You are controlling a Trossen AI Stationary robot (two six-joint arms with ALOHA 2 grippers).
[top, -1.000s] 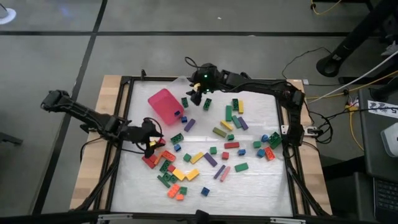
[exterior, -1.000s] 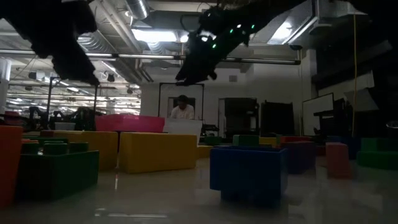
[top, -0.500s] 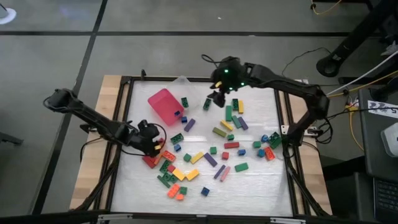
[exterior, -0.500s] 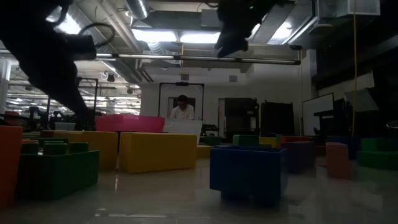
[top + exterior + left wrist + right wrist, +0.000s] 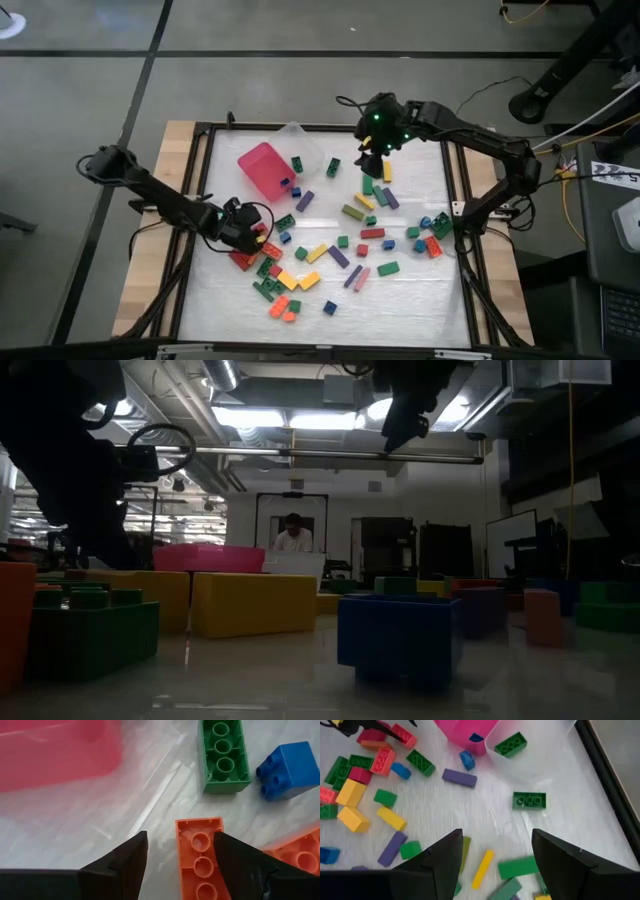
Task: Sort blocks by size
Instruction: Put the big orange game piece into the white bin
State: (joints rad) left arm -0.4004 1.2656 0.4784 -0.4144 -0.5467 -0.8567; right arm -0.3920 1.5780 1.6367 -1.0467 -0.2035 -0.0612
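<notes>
in the left wrist view the orange block runs off the edge between the fingers, and the pink tray is cropped at the corner. in the low view the arms are dark shapes cut off above. the clear tray barely shows from above.

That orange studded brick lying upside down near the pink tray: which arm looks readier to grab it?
The left end effector: its open fingers already straddle the orange studded brick. The right end effector hovers far off.

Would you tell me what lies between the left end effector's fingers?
In the left wrist view, an orange block, hollow side up, lies between the open left end effector fingers.
</notes>
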